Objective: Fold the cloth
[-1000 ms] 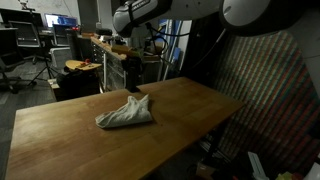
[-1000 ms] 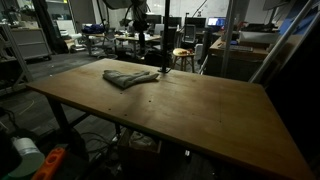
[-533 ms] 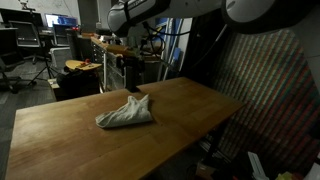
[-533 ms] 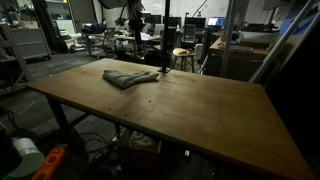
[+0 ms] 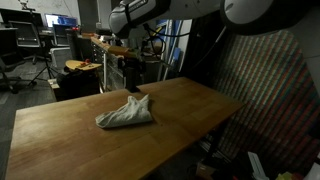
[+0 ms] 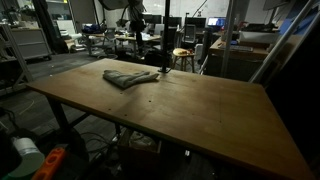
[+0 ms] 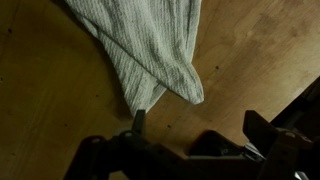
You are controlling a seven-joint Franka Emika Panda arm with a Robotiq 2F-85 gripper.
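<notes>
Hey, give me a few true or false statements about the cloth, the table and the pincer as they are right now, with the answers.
1. The cloth lies on the wooden table. True.
2. The pincer is clamped shut on the cloth. False: it is open and holds nothing.
3. The cloth is spread out flat as one full square. False: it is doubled over on itself, with layered edges showing in the wrist view.
4. The cloth is pale grey-white. True.
</notes>
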